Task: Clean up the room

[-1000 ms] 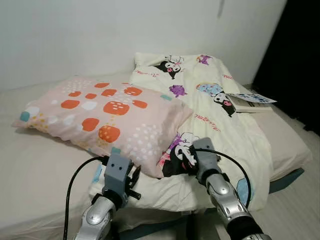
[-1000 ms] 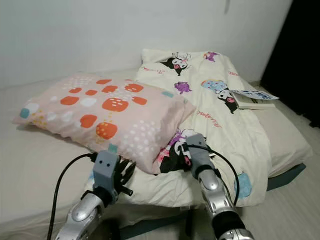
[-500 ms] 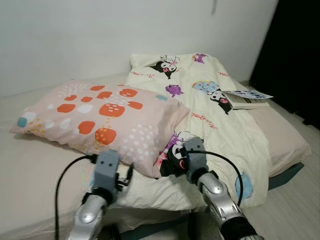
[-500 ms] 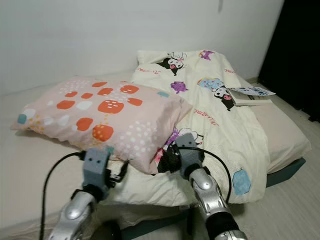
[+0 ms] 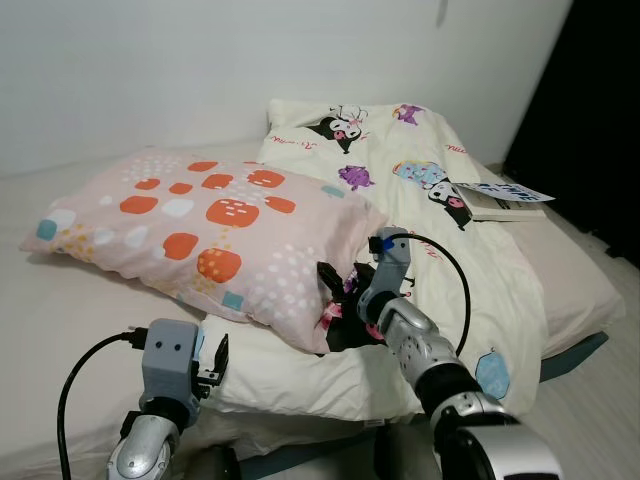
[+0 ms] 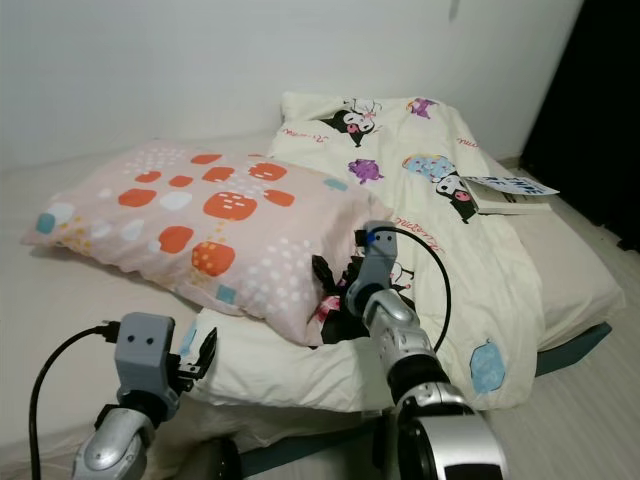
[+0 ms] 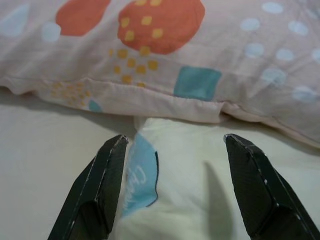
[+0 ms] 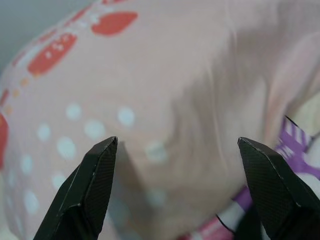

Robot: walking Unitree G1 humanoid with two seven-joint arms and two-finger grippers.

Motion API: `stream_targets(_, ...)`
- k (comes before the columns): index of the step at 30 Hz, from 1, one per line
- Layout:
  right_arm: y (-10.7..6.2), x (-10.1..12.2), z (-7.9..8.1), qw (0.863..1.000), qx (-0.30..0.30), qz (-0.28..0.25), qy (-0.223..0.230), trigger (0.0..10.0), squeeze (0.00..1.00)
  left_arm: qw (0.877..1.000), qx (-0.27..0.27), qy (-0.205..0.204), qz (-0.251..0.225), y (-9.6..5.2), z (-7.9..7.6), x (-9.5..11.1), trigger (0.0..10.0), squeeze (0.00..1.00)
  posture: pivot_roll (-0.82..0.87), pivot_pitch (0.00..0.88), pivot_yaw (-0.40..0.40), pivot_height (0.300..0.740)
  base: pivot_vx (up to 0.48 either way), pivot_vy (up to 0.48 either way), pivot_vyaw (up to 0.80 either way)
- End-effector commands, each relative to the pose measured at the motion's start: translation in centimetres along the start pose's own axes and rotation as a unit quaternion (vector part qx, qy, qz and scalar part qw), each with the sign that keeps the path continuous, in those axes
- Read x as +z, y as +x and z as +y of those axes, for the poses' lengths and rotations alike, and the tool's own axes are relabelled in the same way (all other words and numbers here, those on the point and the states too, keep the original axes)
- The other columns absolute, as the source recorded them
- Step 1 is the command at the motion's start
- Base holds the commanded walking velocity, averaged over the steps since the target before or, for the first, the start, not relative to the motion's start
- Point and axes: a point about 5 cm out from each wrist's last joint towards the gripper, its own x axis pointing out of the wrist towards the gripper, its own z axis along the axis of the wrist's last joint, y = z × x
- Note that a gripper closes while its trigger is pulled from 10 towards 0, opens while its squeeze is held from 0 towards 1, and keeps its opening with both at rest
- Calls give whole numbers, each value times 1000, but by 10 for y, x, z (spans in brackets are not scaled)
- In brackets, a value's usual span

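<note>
I have the right gripper spread wide at the pillow's near corner, not yet gripping. The left gripper, jaws also apart, hovers low by the bed's front edge, facing the pillow's hem over the quilt. The pillow lies askew across the quilt and a book sits at the right edge, so I judge tidying barely begun.

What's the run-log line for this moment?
left gripper: open, facing pillow edge | right gripper: open at pillow corner | quilt: under pillow
</note>
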Motion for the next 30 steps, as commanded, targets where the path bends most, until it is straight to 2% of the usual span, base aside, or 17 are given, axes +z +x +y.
stream_targets(1, 2, -1, 2, 999, 1, 5, 43, 10000, 1000, 1000, 17, -4, 7, -7, 1, -2, 10000, 0, 46, 233, -80, 581, 0, 0, 0)
stream_targets(3, 4, 1, 2, 998, 4, 0, 68, 10000, 1000, 1000, 21, -4, 6, -9, 0, -1, 10000, 0, 46, 233, -80, 581, 0, 0, 0)
stream_targets(6, 4, 2, 2, 997, 5, -2, 78, 10000, 1000, 1000, 22, -4, 6, -10, 0, 0, 10000, 0, 54, 242, -85, 581, 0, 0, 0)
stream_targets(8, 6, 1, 4, 992, 10, -3, 122, 10000, 1000, 1000, 20, 2, 5, -13, 0, 2, 10000, 0, 73, 257, -90, 581, 0, 0, 0)
stream_targets(9, 6, 1, 4, 992, 10, -3, 122, 10000, 1000, 1000, 20, 2, 5, -13, 0, 2, 10000, 0, 73, 257, -90, 581, 0, 0, 0)
stream_targets(11, 6, -1, 4, 985, 7, 1, 170, 10000, 1000, 1000, 17, 10, 5, -16, 1, 5, 10000, 0, 89, 270, -93, 581, 0, 0, 0)
stream_targets(15, 7, 0, 4, 982, 4, 0, 189, 10000, 1000, 1000, 17, 14, 7, -17, 3, 6, 10000, 0, 109, 286, -92, 581, 0, 0, 0)
stream_targets(16, 8, 2, 4, 982, 0, -3, 190, 10000, 894, 1000, 19, 15, 7, -19, 4, 8, 10000, 0, 120, 294, -90, 581, 0, 0, 0)
stream_targets(17, 8, 4, 4, 983, -4, -1, 182, 10000, 55, 1000, 20, 20, 7, -20, 5, 9, 10000, 0, 125, 300, -90, 581, 0, 0, 0)
stream_targets(18, 8, 4, 4, 983, -4, -1, 182, 10000, 55, 1000, 20, 20, 7, -20, 5, 9, 10000, 0, 125, 300, -90, 581, 0, 0, 0)
stream_targets(19, 9, 5, 4, 984, -6, 1, 177, 10000, 0, 999, 22, 24, 8, -21, 6, 10, 10000, 0, 127, 301, -91, 581, 0, 0, 0)
stream_targets(30, 12, -3, 16, 986, 23, 46, 156, 10000, 0, 999, 28, 38, 12, -26, 12, 14, 10000, 0, 139, 318, -89, 581, 0, 0, 0)
